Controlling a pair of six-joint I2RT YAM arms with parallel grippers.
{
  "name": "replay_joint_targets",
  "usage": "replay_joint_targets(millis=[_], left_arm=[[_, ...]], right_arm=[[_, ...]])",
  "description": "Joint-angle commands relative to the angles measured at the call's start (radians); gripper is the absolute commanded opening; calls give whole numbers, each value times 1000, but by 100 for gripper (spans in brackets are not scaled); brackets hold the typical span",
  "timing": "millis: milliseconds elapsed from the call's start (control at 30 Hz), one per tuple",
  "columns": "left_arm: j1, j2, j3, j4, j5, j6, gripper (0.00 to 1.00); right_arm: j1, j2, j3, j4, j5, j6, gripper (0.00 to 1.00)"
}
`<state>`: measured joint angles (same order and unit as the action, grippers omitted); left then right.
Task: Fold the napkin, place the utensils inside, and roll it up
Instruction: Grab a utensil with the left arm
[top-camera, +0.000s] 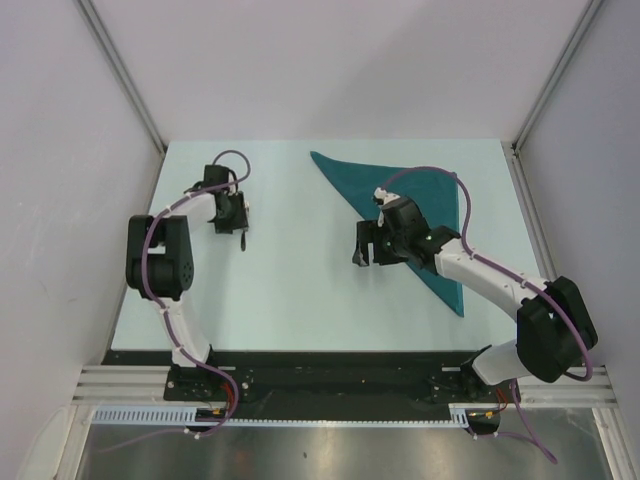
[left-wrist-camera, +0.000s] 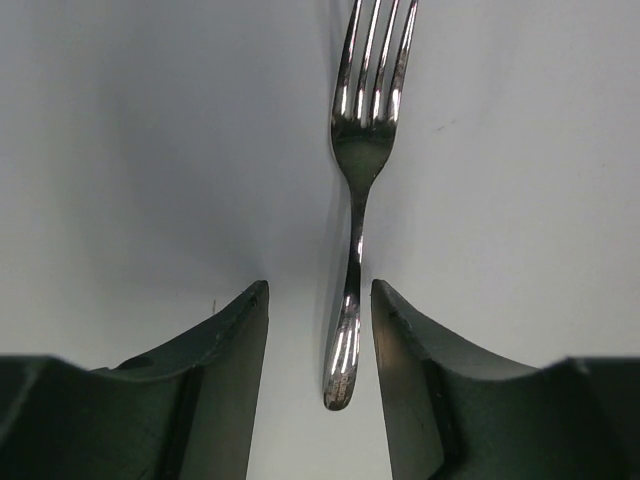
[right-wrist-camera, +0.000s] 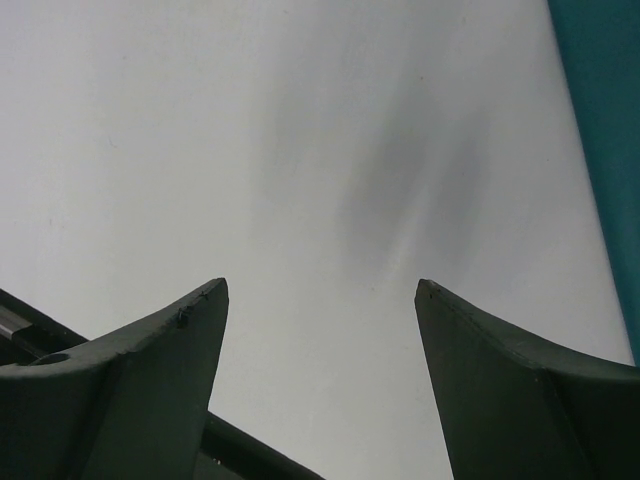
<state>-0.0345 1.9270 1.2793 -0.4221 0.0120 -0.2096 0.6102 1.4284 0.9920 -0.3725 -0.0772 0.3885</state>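
The teal napkin lies folded into a triangle on the right half of the table; in the right wrist view its edge shows at the far right. The silver fork lies flat on the table at the left, tines pointing away from my left wrist. My left gripper straddles the fork's handle end, jaws open, with a wide gap on the left side and a thin one on the right. My right gripper hovers open over bare table just left of the napkin, nothing between its fingers.
The pale table is boxed in by white walls at the left, back and right. A black strip and a metal rail carrying the arm bases run along the near edge.
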Motion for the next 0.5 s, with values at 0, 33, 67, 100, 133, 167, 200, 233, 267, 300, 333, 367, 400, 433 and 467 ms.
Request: replay_joint_targets(millis=[0,33,67,100,133,167,200,233,267,300,333,367,400,433,467], left_arm=[[-11,42,71,26,29,9,50],[-13,62,74,26,32,9,50],[-13,72,74,29,34,13,49],[-13,79,72,29,40,13,42],[-15,85,71,31,55,18,39],[-16,98,71,32,65,21,31],[-18,98,71,36,69,22,26],[-22,99,71,36,91,27,21],[-25,95,72,36,101,27,11],[-28,92,71,33,109,29,5],[-44,81,71,31,133,26,0],[-53,49,69,28,147,24,0],[-65,21,65,35,164,26,0],[-91,-6,49,43,177,16,0],[-103,-34,42,48,221,9,0]], right_arm=[[0,-22,-9,30,-16,9,81],[-1,-22,-9,30,-15,9,81],[-1,-19,-9,26,-12,9,81],[-1,-19,-9,24,-7,9,80],[0,-16,-7,21,-6,9,81],[-1,-13,-6,21,-4,10,81],[0,-11,-6,20,-4,10,81],[-1,-10,-3,21,-4,13,81],[-1,-3,-1,23,-6,16,81],[-1,0,0,24,-7,18,81],[0,3,2,30,-9,23,81],[0,6,2,35,-13,24,81],[0,15,4,41,-16,30,81],[-1,18,5,56,-21,42,81],[-1,21,7,67,-33,50,81]])
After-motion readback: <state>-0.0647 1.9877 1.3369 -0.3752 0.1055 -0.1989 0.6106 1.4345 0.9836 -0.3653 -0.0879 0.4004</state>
